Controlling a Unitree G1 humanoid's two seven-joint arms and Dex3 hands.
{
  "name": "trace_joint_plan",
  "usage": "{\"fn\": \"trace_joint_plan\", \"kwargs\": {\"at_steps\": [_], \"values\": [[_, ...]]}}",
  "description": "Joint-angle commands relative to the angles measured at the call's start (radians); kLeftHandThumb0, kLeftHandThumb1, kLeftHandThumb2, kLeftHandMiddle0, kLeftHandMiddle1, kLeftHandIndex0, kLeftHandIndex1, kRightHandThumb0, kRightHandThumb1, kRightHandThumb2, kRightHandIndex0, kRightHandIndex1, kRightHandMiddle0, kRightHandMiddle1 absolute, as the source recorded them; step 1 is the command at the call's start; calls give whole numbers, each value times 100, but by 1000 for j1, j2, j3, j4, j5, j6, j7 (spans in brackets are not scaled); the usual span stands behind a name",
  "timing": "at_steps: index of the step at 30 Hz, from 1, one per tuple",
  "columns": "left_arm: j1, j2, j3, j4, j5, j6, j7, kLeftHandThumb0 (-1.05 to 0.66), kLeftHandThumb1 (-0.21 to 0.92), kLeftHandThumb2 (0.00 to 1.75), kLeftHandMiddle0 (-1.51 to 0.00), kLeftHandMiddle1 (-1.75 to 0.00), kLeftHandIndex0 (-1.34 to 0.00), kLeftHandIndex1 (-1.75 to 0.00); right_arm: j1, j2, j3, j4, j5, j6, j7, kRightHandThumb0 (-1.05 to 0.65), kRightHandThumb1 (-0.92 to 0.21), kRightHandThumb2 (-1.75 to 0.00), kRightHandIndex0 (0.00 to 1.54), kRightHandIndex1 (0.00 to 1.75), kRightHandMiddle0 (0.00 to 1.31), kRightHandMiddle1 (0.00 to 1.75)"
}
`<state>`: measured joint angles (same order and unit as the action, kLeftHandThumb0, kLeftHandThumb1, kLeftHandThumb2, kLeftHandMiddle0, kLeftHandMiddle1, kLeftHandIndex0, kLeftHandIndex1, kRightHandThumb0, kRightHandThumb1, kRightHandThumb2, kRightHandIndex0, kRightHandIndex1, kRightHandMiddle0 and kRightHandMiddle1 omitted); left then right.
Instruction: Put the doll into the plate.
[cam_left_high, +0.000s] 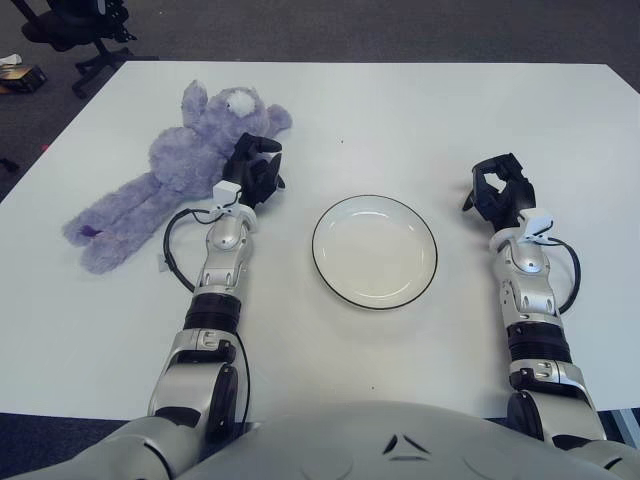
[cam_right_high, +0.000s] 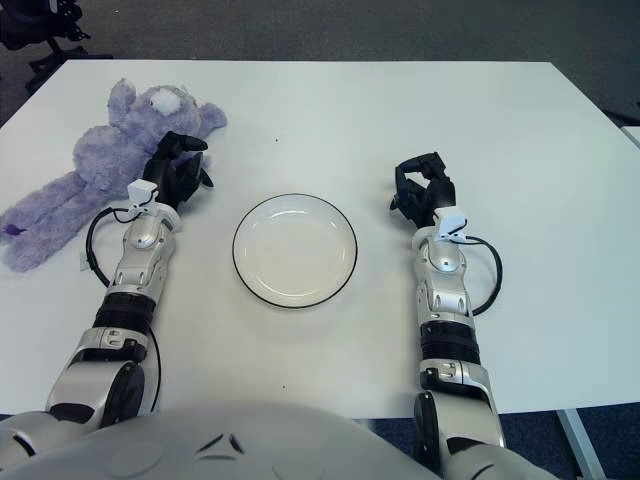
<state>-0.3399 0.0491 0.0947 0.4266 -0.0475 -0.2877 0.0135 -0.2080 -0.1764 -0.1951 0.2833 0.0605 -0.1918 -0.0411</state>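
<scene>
Left eye view
Doll (cam_left_high: 160, 170): purple plush, lying on the white worktop (cam_left_high: 420, 110), far left, well apart from the plate (cam_left_high: 374, 251).
Left hand (cam_left_high: 252, 170): right at the doll's near flank, fingers (cam_left_high: 262, 148) curled; a grip looks possible, but I cannot tell.
Plate: empty, centre.

Right eye view
Right hand (cam_right_high: 424, 188): right of the plate, fingers (cam_right_high: 415, 170) curled loosely, pinching nothing.
Chair (cam_right_high: 40, 30): beyond the worktop's far-left corner.

Doll (cam_left_high: 160, 165) lies left of plate (cam_left_high: 374, 251) — on table (cam_left_high: 450, 120).
</scene>
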Motion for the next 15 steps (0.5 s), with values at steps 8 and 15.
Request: {"fn": "trace_joint_plan", "kwargs": {"at_steps": [8, 15], "values": [[52, -8, 0, 15, -5, -14, -12, -35, 92, 35, -85, -168, -38, -157, 34, 4, 8, 9, -9, 32, 4, -36, -91, -43, 92, 175, 32, 165], [63, -15, -5, 7, -4, -43, -17, -35, 92, 35, -85, -168, -38, -156, 35, -3, 6, 9, -6, 36, 11, -36, -91, -43, 92, 175, 32, 164]]}}
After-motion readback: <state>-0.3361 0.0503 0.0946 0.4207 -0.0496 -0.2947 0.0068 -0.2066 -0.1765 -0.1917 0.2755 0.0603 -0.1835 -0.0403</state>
